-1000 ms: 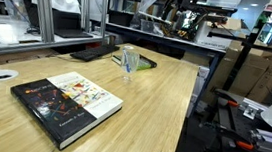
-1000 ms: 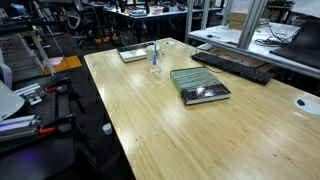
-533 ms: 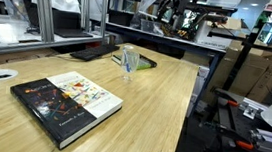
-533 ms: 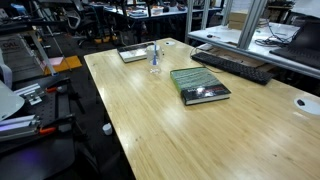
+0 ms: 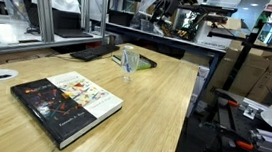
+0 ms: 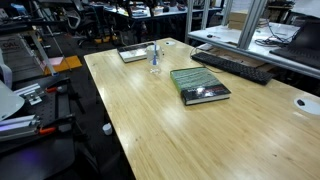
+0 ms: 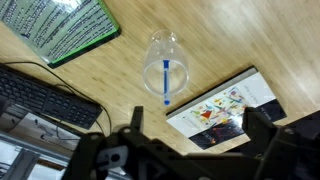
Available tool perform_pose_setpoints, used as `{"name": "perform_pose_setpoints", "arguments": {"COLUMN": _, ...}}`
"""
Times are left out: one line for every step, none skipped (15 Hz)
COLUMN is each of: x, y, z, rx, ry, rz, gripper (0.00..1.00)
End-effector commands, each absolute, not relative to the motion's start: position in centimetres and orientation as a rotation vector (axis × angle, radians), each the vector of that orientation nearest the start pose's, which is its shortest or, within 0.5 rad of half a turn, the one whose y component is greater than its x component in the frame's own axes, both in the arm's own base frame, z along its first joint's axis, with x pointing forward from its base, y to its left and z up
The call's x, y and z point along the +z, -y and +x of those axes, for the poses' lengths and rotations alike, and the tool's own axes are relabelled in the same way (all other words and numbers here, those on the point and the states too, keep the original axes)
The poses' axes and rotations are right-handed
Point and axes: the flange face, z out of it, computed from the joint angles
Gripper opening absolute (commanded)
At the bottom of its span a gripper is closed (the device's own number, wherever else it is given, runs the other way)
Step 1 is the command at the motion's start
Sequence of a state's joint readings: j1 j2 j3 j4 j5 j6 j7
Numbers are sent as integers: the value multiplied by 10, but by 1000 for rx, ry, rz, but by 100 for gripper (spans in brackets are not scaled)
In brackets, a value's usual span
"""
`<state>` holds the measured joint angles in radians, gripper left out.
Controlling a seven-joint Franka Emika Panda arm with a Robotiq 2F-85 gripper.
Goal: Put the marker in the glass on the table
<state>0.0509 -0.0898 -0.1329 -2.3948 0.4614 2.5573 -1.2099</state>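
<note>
Wrist view: gripper (image 7: 197,135) is seen along the bottom edge of the picture, high above the desk (image 7: 120,70). Its two dark fingers (image 7: 136,120) are spread wide apart and nothing is held between them. A clear glass (image 7: 166,62) is seen from above, standing upright on the wood. The marker (image 7: 166,78), blue, is seen inside the glass, leaning against its wall. It is already in the glass and is not touched by the gripper.

A thin book (image 7: 225,108) with a colourful cover lies flat apart from the glass. A thicker green-covered book (image 7: 62,25) lies well apart from the glass, further in along the desk. A black keyboard (image 7: 40,100) is seen close to a long edge of the desk, on the wood.

In one exterior view the glass (image 5: 128,59) (image 6: 154,57) stands near the far edge of the desk (image 5: 154,98) (image 6: 170,130), with the thin book (image 6: 132,53) by the far corner. The thick book (image 5: 66,101) (image 6: 200,86) is placed nearer the middle. The keyboard (image 6: 232,64) runs along a long edge. The arm (image 5: 169,3) is partly seen above the far edge in an exterior view. The marker can be made out there.
</note>
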Motion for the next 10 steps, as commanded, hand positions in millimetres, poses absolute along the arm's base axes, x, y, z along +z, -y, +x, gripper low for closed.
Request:
{"name": "perform_pose_setpoints", "arguments": {"x": 355, "y": 44, "z": 508, "rx": -732, "ry": 971, "rz": -2825, "gripper": 100}}
{"name": "perform_pose_setpoints", "arguments": {"x": 346, "y": 42, "z": 510, "rx": -746, "ry": 949, "rz": -2835, "gripper": 100}}
{"name": "perform_pose_setpoints", "arguments": {"x": 337, "y": 37, "z": 513, "rx": -753, "ry": 932, "rz": -2839, "gripper": 100}}
{"name": "perform_pose_setpoints", "arguments": {"x": 329, "y": 32, "z": 517, "rx": -753, "ry": 930, "rz": -2843, "gripper": 100}}
{"name": "perform_pose_setpoints", "arguments": {"x": 321, "y": 23, "z": 522, "rx": -749, "ry": 938, "rz": -2841, "gripper": 100}}
{"name": "perform_pose_setpoints", "arguments": {"x": 315, "y": 17, "z": 525, "rx": -747, "ry": 945, "rz": -2839, "gripper": 100}}
{"name": "perform_pose_setpoints", "arguments": {"x": 310, "y": 9, "z": 529, "rx": -741, "ry": 956, "rz": -2838, "gripper": 100}}
{"name": "perform_pose_setpoints", "arguments": {"x": 305, "y": 3, "z": 533, "rx": -738, "ry": 969, "rz": -2835, "gripper": 100}}
{"name": "perform_pose_setpoints", "arguments": {"x": 302, "y": -3, "z": 537, "rx": -734, "ry": 983, "rz": -2830, "gripper": 100}}
{"name": "perform_pose_setpoints", "arguments": {"x": 299, "y": -6, "z": 541, "rx": -731, "ry": 991, "rz": -2828, "gripper": 83}}
